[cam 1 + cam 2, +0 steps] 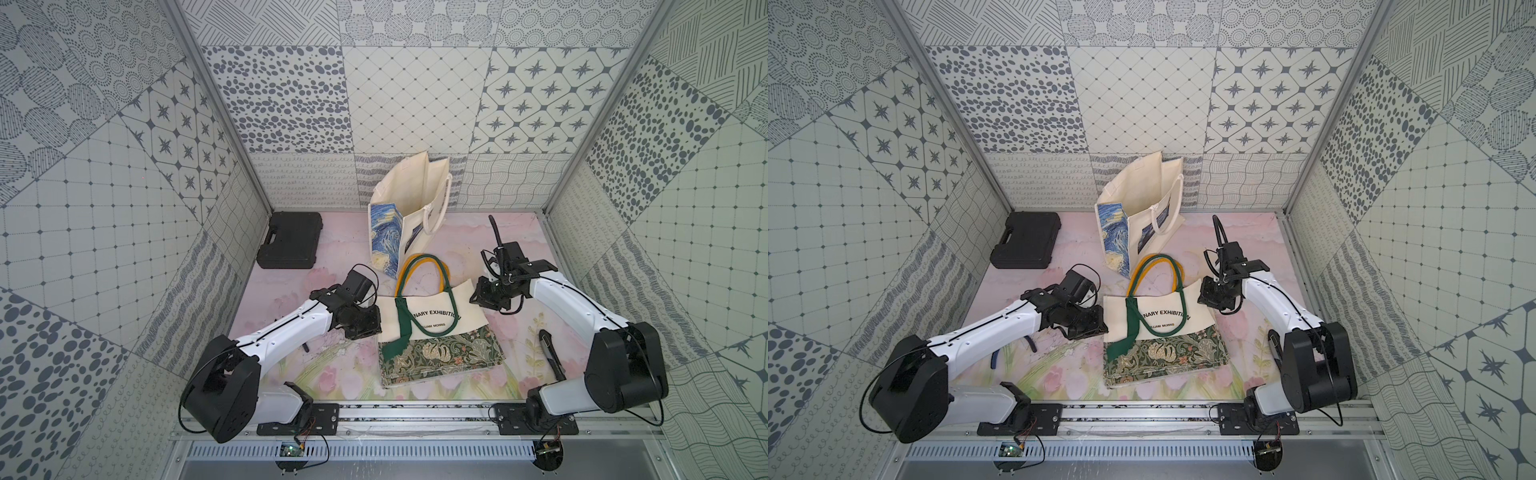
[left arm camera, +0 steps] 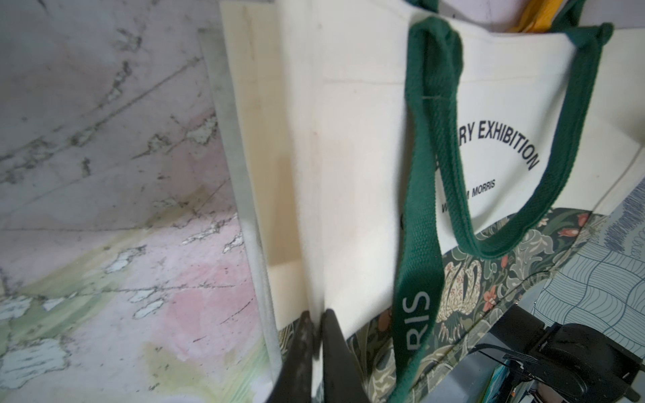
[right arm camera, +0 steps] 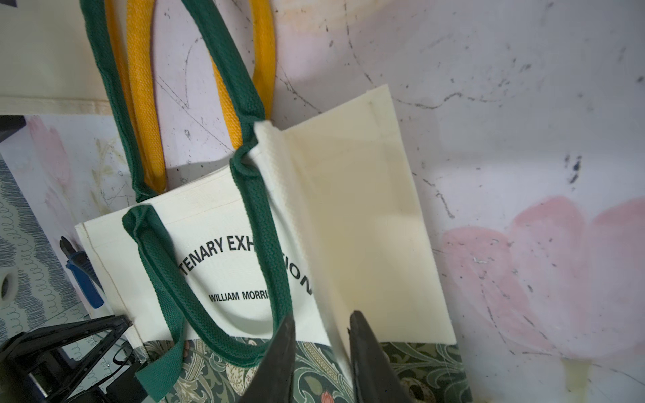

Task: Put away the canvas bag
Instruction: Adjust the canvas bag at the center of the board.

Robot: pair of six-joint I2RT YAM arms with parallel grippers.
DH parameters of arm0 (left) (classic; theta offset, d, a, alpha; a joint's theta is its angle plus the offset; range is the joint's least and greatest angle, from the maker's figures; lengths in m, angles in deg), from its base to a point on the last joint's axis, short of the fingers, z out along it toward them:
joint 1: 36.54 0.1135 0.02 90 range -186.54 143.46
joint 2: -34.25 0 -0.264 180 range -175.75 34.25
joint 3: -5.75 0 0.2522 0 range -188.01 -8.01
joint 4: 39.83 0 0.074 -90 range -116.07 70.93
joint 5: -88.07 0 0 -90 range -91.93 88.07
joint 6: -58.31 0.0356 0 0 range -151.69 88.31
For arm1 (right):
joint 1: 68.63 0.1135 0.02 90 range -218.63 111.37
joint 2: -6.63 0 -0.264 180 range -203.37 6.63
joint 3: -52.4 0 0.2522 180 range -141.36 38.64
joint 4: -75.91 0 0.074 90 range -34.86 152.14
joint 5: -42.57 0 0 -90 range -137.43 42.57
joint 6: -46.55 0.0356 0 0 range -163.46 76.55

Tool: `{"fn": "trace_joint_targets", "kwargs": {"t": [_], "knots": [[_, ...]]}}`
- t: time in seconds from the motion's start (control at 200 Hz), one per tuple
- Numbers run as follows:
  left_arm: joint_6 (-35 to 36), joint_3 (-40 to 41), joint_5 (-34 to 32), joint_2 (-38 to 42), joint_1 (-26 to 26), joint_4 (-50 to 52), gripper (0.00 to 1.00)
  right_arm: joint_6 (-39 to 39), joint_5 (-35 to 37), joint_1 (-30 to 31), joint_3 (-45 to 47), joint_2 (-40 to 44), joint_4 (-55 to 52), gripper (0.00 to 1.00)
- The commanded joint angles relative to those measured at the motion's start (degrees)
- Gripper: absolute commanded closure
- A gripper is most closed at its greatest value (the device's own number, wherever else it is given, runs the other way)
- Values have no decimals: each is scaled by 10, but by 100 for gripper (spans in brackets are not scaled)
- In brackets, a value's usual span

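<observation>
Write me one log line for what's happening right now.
canvas bag: lying flat | left jaws: nearly together at its side edge, grip unclear | right jaws: apart, astride opposite side fold

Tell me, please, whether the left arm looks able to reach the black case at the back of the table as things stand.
Probably yes: the black case lies on that arm's side, with bare table between it and the left gripper, which sits at the edge of the flat canvas bag.
</observation>
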Motion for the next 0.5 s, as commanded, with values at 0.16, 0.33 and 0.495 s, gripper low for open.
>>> {"fn": "trace_joint_targets", "kwargs": {"t": [0.16, 0.33, 0.495], "knots": [[78, -57, -90, 47, 30, 115, 53, -34, 117, -12, -35, 70, -56, 68], [98, -70, -37, 91, 31, 46, 56, 5, 31, -11, -8, 103, -31, 70], [84, -58, -7, 105, 31, -9, 85, 65, -58, 12, 57, 112, 36, 75]]}}
